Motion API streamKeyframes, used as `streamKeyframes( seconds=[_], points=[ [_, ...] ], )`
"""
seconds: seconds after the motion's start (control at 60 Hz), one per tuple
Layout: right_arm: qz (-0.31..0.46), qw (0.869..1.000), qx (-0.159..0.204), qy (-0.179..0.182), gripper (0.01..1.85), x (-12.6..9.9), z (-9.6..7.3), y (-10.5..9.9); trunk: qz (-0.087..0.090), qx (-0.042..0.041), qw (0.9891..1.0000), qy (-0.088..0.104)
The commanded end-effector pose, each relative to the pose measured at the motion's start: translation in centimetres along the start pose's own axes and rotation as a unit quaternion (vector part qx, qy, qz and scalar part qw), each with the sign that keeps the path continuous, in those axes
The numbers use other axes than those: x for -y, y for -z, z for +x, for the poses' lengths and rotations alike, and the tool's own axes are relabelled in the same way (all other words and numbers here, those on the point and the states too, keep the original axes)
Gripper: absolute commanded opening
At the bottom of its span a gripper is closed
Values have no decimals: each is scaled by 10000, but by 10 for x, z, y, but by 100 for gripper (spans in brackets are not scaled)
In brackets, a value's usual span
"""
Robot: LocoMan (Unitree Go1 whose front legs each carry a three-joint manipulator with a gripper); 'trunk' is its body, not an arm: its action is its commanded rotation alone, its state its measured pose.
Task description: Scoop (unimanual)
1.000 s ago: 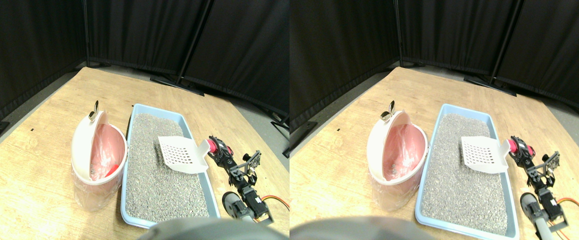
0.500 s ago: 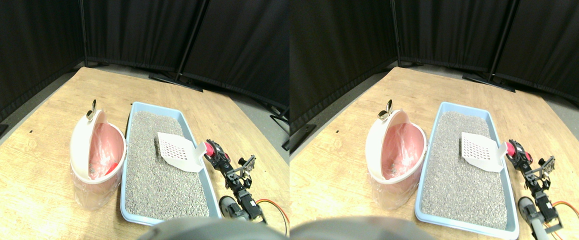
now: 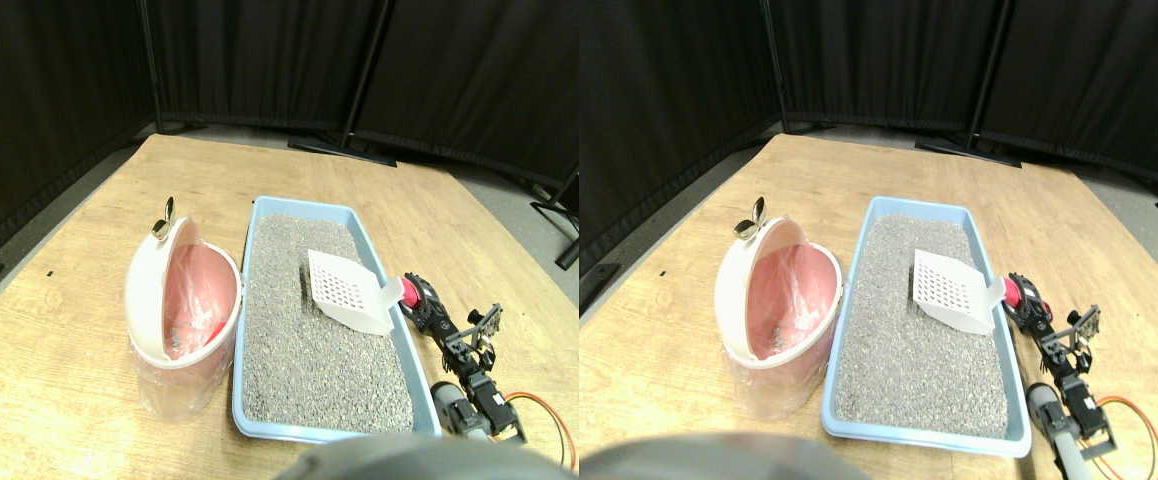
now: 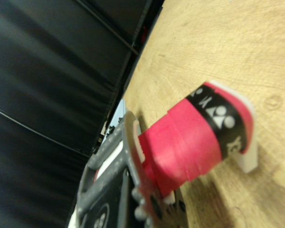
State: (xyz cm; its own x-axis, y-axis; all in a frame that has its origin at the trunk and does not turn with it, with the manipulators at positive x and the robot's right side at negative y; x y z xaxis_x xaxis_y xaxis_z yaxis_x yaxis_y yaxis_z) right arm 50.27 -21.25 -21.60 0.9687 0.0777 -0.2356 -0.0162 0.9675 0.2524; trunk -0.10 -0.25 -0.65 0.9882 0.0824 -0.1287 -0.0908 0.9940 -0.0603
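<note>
One gripper (image 3: 417,300) round scoop handle (image 4: 190,137)

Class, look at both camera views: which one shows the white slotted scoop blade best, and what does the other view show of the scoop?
The stereo pair view: the whole scoop shows there, its slotted blade tilted above the litter in the blue tray. The wrist view shows only the scoop's red-wrapped handle, close up and blurred; the blade is out of sight.

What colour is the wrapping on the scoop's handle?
Pinkish red, with a black band near its end. The handle wrap shows best in the wrist view.
</note>
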Motion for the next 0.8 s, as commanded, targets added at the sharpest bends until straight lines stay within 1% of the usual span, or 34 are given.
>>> streamKeyframes(
  seconds=[0.017, 0.033, 0.067, 0.1, 0.15, 0.167, 0.217, 0.233, 0.25, 0.35, 0.383, 0.433, 0.483, 0.5, 0.55, 0.6, 0.617, 0.65, 0.667, 0.683, 0.7, 0.717, 0.733, 0.75, 0.767, 0.783, 0.8],
  points=[
    [-69, 9991, -287, 289, 103, 4, -8, -8, -11, 2, 10000, 88],
    [-64, 9991, -305, 282, 109, 4, -9, -10, -11, 2, 10000, 88],
    [-38, 9992, -330, 212, 128, 3, -13, -15, -11, 2, 10000, 88],
    [-10, 9992, -349, 219, 139, 2, -15, -18, 7, 9, 9999, 119],
    [-8, 9992, -349, 211, 144, 1, -19, -21, 7, 9, 9999, 119],
    [-35, 9993, -304, 200, 146, -1, -22, -25, 7, 9, 9999, 119],
    [-21, 9996, -258, 140, 146, -2, -23, -26, 10, 15, 9999, 141],
    [2, 9998, -205, 79, 146, -3, -23, -27, 10, 15, 9999, 141],
    [9, 9998, -162, 97, 146, -4, -24, -28, 7, 17, 9999, 144],
    [-72, 9999, -117, 58, 143, -5, -29, -32, -1, 19, 9999, 134],
    [-69, 10000, -32, -36, 142, -6, -32, -35, -2, 19, 9999, 134],
    [-111, 9999, 24, -56, 139, -7, -37, -38, -7, 22, 9999, 144],
    [-196, 9998, 77, -72, 134, -8, -42, -42, -7, 28, 9999, 155],
    [-241, 9995, 129, -165, 133, -8, -43, -43, -9, 31, 9999, 167],
    [-238, 9993, 205, -227, 130, -8, -46, -45, -6, 26, 9998, 186],
    [-261, 9988, 329, -246, 122, -9, -52, -49, -6, 26, 9998, 186],
    [-264, 9985, 384, -274, 117, -10, -54, -51, 1, 24, 9998, 221],
    [-264, 9983, 417, -297, 114, -10, -55, -51, 1, 24, 9998, 221],
    [-258, 9978, 503, -354, 107, -10, -57, -52, 1, 24, 9998, 221],
    [-247, 9969, 612, -428, 98, -10, -59, -54, 17, 26, 9996, 269],
    [-231, 9972, 609, -360, 90, -11, -60, -55, 17, 26, 9996, 269],
    [-222, 9974, 609, -322, 86, -11, -61, -55, 17, 26, 9996, 269],
    [-203, 9965, 701, -416, 81, -11, -62, -55, 17, 26, 9996, 269],
    [-163, 9949, 839, -536, 70, -11, -63, -56, 33, 37, 9995, 308],
    [-238, 9930, 1000, -587, 58, -10, -64, -56, 33, 37, 9995, 308],
    [-238, 9930, 1000, -587, 58, -10, -64, -56, 33, 37, 9995, 308],
    [-283, 9916, 1092, -629, 46, -10, -65, -56, 33, 37, 9995, 308]
  ],
)
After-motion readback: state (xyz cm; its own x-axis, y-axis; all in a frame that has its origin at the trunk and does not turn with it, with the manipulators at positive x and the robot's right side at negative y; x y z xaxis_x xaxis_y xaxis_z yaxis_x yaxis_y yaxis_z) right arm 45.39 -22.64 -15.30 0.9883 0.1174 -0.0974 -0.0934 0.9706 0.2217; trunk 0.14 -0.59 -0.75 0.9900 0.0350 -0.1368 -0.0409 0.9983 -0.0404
